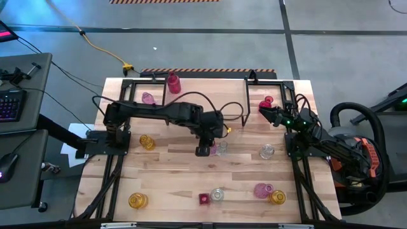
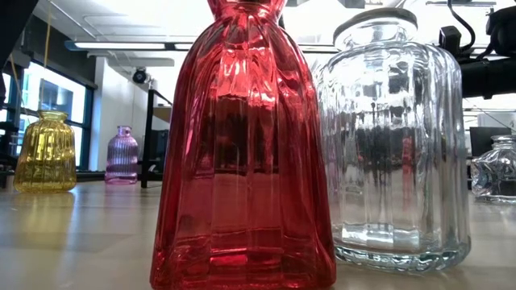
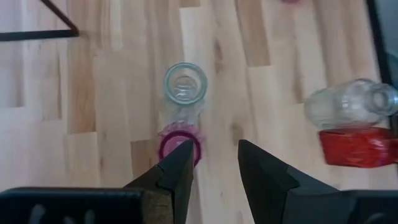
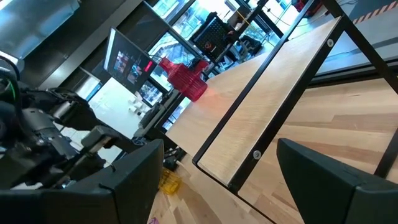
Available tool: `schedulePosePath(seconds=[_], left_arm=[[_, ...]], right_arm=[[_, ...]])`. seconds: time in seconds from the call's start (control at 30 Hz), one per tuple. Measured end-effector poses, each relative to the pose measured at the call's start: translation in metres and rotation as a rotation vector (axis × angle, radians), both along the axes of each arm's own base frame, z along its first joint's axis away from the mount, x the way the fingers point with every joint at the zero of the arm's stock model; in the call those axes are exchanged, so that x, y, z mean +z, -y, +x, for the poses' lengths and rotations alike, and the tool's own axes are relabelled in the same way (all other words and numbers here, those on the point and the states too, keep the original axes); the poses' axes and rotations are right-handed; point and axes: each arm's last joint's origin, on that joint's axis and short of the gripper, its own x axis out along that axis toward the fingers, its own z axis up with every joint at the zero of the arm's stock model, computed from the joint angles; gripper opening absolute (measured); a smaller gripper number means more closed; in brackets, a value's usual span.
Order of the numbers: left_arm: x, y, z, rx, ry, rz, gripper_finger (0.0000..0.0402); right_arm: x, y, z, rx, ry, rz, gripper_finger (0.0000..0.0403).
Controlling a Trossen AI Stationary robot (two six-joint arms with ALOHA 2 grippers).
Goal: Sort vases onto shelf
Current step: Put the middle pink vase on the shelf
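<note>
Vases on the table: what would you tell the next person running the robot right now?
Left gripper: open and empty, mid-table, right beside a pink vase; a clear vase stands just past it.
Right gripper: open and empty, waiting by the shelf.
Done: a red vase appears to stand on the shelf.
Left: most vases are on the tabletop, such as the yellow vase at the front edge.

Robotics lab or workshop. Polished concrete floor (image 1: pixel 210 48) with hazard-striped tape beyond the wooden table (image 1: pixel 172 172); keyboard (image 1: pixel 9 105) on a desk left of the table; yellow cable (image 1: pixel 102 48) across the floor.
</note>
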Motion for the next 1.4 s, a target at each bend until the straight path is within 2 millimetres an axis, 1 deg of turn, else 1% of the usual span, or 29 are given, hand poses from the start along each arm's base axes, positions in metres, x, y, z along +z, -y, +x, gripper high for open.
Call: schedulePosePath(seconds=[0.13,0.37,0.6,0.83,1.0,1.27,1.4], left_arm=[[-0.006,0.004,0.002,0.012,-0.017,0.056,0.0113],[-0.012,0.01,0.004,0.02,-0.043,0.08,0.0113],[-0.027,0.017,0.008,0.02,-0.095,0.098,0.0113],[-0.034,0.015,0.01,0.067,-0.12,0.129,0.0113],[-0.041,0.015,0.011,0.067,-0.146,0.135,0.0113],[-0.04,0.015,0.012,0.086,-0.133,0.141,0.0113],[-0.04,0.02,0.01,0.114,-0.149,0.136,0.0113]], right_arm=[[0.0,0.0,0.0,0.0,0.0,0.001,0.0302],[0.0,0.0,0.0,0.0,0.001,0.002,0.0302],[0.0,0.0,0.0,0.001,0.001,0.002,0.0302],[-0.001,0.0,0.0,0.0,-0.004,0.008,0.0302],[-0.001,0.0,0.0,0.001,-0.003,0.01,0.0302],[0.0,0.0,0.0,0.001,-0.006,0.004,0.0302],[0.0,0.0,0.0,0.001,-0.006,0.004,0.0302]])
